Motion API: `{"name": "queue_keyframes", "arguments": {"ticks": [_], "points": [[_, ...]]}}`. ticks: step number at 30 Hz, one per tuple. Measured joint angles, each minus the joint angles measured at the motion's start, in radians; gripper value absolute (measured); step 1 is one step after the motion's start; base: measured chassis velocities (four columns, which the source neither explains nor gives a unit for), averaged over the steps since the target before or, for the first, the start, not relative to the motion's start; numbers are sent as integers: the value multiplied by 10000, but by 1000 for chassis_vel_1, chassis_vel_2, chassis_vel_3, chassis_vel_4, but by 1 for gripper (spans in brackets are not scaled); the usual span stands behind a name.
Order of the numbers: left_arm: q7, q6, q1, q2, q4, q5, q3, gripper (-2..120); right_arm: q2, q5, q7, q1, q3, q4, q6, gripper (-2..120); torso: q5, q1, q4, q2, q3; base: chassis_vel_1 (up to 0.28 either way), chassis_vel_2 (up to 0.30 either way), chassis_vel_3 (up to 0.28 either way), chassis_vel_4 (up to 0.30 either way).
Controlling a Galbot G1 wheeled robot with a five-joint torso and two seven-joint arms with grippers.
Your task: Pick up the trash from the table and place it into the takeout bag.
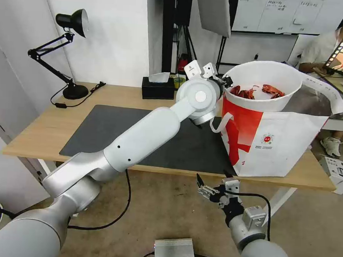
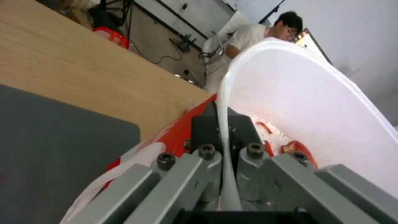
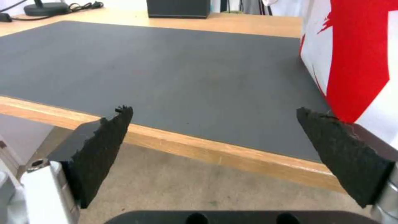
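Observation:
The white round bowl (image 1: 265,82) of red shells (image 1: 243,92) sits in the mouth of the takeout bag (image 1: 279,146), with its rim above the bag's top. My left gripper (image 1: 225,82) is shut on the bowl's near-left rim. In the left wrist view the thin white rim (image 2: 226,149) is pinched between the fingers (image 2: 207,130), with the bowl's inner wall (image 2: 315,102) beyond. The bag stands at the right end of the table (image 1: 35,132), beside the dark mat (image 1: 101,128). My right gripper (image 1: 212,176) hangs open in front of the table's front edge, with nothing between its pads (image 3: 104,137).
A black tissue box (image 1: 157,88) and a black desk lamp (image 1: 69,52) stand at the back of the table. On the floor lie a silver box (image 1: 174,251) and a white box (image 1: 339,173). A person sits behind the bag.

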Motion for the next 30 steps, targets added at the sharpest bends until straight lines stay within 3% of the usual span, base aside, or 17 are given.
{"name": "queue_keyframes", "arguments": {"ticks": [17, 20, 24, 26, 30], "points": [[24, 135, -254, 103, -80, 22, 55, 59, 0, 0, 0, 0, 0, 0, 0, 100, 0, 0, -1, -2, 0, 0, 0, 0, 0], [19, 135, -253, 183, -130, 18, 61, 74, 0, 0, 0, 0, 0, 0, 0, 100, 0, 0, 0, -2, 0, 0, 0, 0, 0], [16, 135, -253, 264, -187, 4, 69, 84, 0, 0, 1, 0, 0, 0, 0, 100, 0, 0, 0, -2, 0, 0, 0, 0, 0], [12, 135, -251, 356, -255, -9, 105, 95, 0, 0, 0, 0, 0, -1, 0, 100, 0, -1, 0, -2, 0, 0, 0, 0, 0], [13, 135, -156, 483, -387, -14, 121, 99, -1, 0, 0, 0, 0, 0, 0, 100, 0, 0, 0, -1, 0, 0, 0, 0, 0]]}}
